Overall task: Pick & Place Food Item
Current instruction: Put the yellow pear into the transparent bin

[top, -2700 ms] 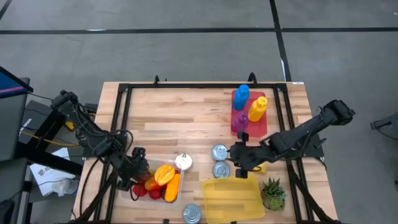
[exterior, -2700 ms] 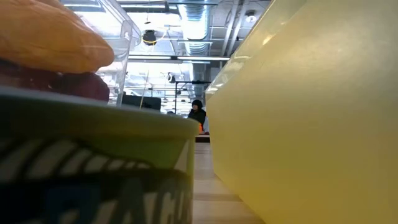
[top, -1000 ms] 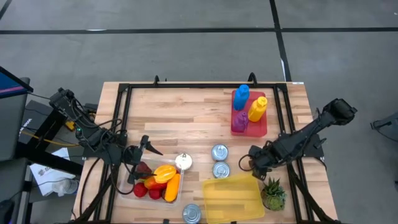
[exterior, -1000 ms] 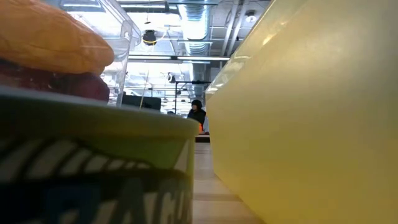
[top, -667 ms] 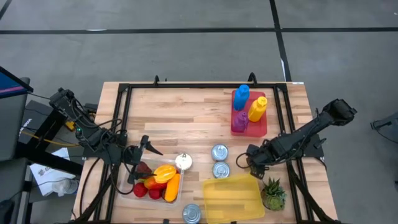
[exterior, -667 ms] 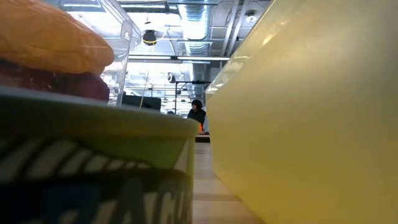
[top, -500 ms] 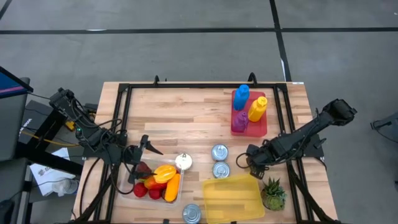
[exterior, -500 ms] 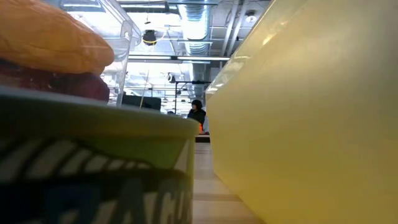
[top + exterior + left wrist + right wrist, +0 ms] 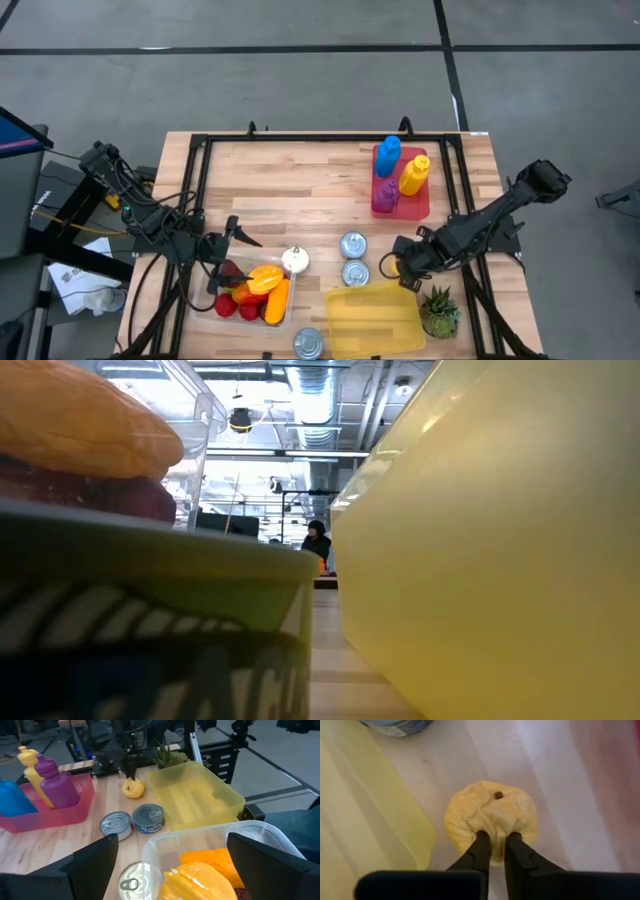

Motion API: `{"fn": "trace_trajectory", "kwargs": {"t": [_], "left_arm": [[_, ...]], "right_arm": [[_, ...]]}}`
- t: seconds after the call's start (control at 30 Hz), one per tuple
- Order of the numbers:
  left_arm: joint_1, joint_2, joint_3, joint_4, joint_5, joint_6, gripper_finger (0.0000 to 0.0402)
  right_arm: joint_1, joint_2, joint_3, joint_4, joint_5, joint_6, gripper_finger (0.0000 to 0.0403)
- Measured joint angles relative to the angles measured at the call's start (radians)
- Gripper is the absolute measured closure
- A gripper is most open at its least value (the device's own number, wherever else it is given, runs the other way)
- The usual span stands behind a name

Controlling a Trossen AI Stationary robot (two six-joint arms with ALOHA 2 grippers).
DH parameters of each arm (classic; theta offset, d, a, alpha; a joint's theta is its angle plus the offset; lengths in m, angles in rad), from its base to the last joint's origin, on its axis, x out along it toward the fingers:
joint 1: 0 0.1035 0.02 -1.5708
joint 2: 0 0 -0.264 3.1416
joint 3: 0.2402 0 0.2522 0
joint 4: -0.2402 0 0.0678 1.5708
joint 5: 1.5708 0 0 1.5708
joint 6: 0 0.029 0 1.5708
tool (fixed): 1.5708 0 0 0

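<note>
Right pincer — pinching yellow fruit

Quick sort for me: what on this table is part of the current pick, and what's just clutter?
In play: right gripper shut on the yellow fruit; yellow bin beside it, the likely drop spot.

Clutter: cans, bottle tray, plant, clear fruit tub, left gripper open above it.

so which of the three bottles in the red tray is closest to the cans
The purple bottle. It stands at the tray's front end, on the side facing the cans; the blue bottle and the yellow bottle sit farther back.
</note>
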Motion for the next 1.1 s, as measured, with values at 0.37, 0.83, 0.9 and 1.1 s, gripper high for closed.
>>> {"fn": "trace_trajectory", "kwargs": {"t": [0.37,0.83,0.9,1.1], "left_arm": [[0.0,0.0,0.0,0.011,-0.037,0.0,0.0037],[0.0,0.0,0.0,0.014,-0.046,0.0,0.0037],[0.0,0.0,0.0,0.014,-0.045,0.0,0.0037],[0.0,0.0,0.0,0.01,-0.044,0.003,0.0037]], "right_arm": [[0.065,-0.003,0.183,-0.123,0.201,-0.006,0.0398],[-0.035,-0.004,0.191,-0.165,0.035,0.0,0.0351],[-0.06,-0.004,0.191,-0.163,0.014,-0.002,0.0311],[-0.128,-0.004,0.191,-0.157,-0.036,-0.038,0.016]]}}
